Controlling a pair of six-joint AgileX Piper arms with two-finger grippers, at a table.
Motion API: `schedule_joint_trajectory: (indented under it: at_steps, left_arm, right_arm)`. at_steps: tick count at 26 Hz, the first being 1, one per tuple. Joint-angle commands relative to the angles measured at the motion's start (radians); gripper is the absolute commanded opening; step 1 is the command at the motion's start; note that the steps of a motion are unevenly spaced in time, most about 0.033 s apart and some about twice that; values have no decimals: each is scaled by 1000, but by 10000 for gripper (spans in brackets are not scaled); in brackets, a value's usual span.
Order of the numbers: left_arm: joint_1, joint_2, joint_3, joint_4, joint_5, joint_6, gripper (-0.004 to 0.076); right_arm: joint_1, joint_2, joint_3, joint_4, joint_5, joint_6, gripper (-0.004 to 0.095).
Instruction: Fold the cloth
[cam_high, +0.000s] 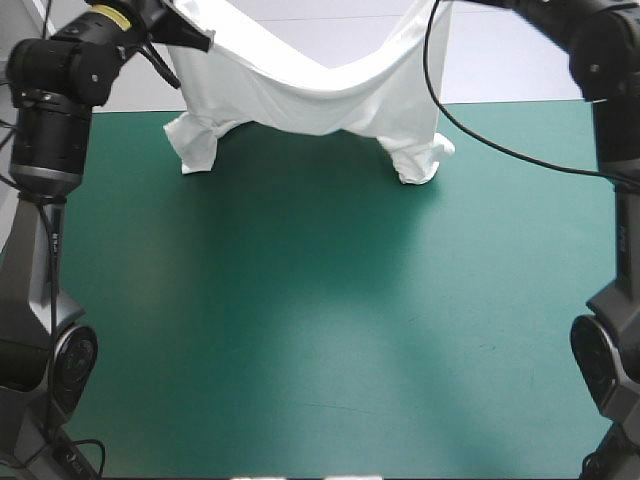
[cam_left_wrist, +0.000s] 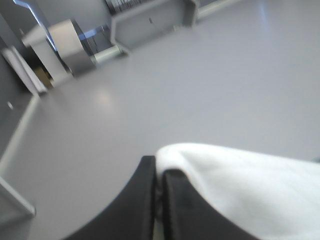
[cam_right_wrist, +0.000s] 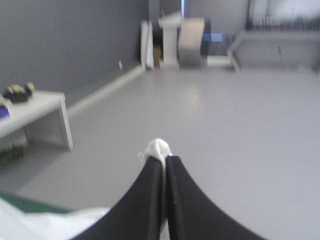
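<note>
Near side of the table (cam_high: 320, 400): teal-green cover; one left arm (cam_high: 45, 150) stands at the left edge and one right arm (cam_high: 612, 330) at the right edge, two arms in all.
Middle of the table: one broad soft shadow lies on the cover, darkest toward the far edge under the raised cloth.
Far edge: one T-shirt (cam_high: 320, 100), white, lifted and stretched between the two grippers, its upper edge sagging in a curve at the middle.
Hanging ends: two. One bunched end touches the cover toward the far left corner, and the other touches it right of the middle. Both are just inside the far edge. The hem between them appears lifted off the cover.
Left hold: one left gripper (cam_left_wrist: 160, 169), raised above the far left part of the table. Its two black fingers are pressed all but together on the white cloth, which spills out beside it.
Right hold: one right gripper (cam_right_wrist: 164, 160), raised beyond the far edge toward the right. Its two black fingers meet in a pointed arch, clamped on a small white tuft that pokes past the tips. More white cloth shows under it.
</note>
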Motion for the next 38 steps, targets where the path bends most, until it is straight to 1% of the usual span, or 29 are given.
schedule_joint_trajectory:
  at_steps: [1,2,3,4,5,6,9,11,13,14,17,20,23,25,29,32,35,38]
  left_arm:
    - [0,-41,144,-10,-35,-80,-10]
    - [2,-38,241,-10,-35,-147,-10]
    - [6,-35,293,-12,-35,-160,-10]
    - [8,-35,390,-14,-35,-182,-10]
    - [10,-35,440,-14,-33,-185,-10]
    - [9,-35,512,-14,-27,-192,-10]
    - [9,-46,643,-59,-24,-215,-10]
    - [9,-99,754,-106,-12,-219,-10]
    - [9,-203,880,-112,-1,-223,-10]
    - [9,-275,948,-113,45,-226,-10]
    - [9,-394,1046,-103,202,-224,-10]
    - [9,-505,1136,-99,380,-216,-10]
    - [9,-589,1208,-99,501,-210,-10]
    - [9,-647,1256,-85,552,-210,-10]
    - [9,-774,1363,-84,551,-214,-10]
    - [9,-844,1432,-84,553,-214,-10]
    - [9,-908,1509,-82,553,-216,-10]
    - [9,-942,1569,-84,554,-216,-10]
  right_arm:
    - [-5,45,39,-110,152,99,-18]
    - [-5,89,77,-113,235,99,-18]
    - [-5,111,99,-113,271,99,-18]
    - [-5,140,148,-113,325,99,-18]
    - [-5,148,180,-108,346,90,-18]
    - [-5,145,245,-108,363,80,-18]
    - [-5,101,391,-108,393,54,-18]
    - [-5,13,555,-108,413,41,-17]
    - [-5,-129,767,-110,385,41,-17]
    - [-3,-222,876,-108,392,52,-17]
    - [-3,-389,1050,-88,462,52,-18]
    - [-3,-558,1227,-22,462,55,-18]
    - [-3,-722,1383,14,462,68,-17]
    - [-3,-828,1485,24,462,97,-18]
    - [-3,-1044,1656,68,462,136,-17]
    - [-3,-1145,1761,107,464,163,-17]
    - [-3,-1190,1851,168,464,177,-17]
    - [-3,-1183,1896,193,464,167,-14]
